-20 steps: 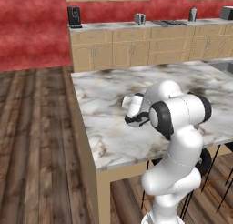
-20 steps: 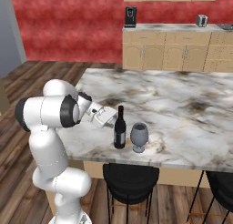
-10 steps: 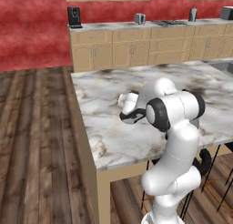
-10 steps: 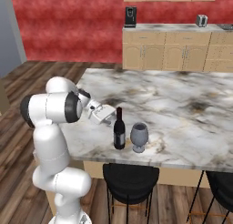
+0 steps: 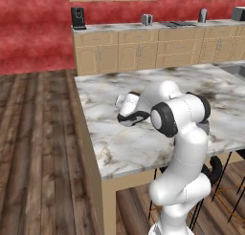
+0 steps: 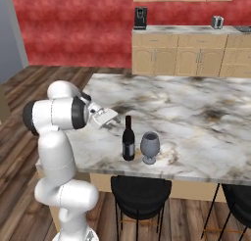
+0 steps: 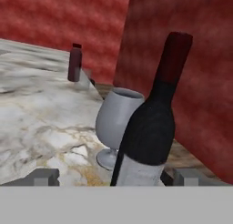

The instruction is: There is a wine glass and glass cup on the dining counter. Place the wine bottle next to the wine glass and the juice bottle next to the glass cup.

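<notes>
Up close, we see our tool (image 7: 109, 176) spread wide and holding nothing, its fingertips (image 7: 43, 176) drawn back clear of the wine bottle (image 7: 152, 127), which stands upright on the marble counter (image 6: 196, 112) near its stool-side edge. Just beside the bottle stands the wine glass (image 6: 150, 147). Farther along the counter, well apart, we see the juice bottle (image 7: 75, 62).

Wine bottle (image 6: 128, 145) upright – beside wine glass (image 6: 149, 147)
</notes>
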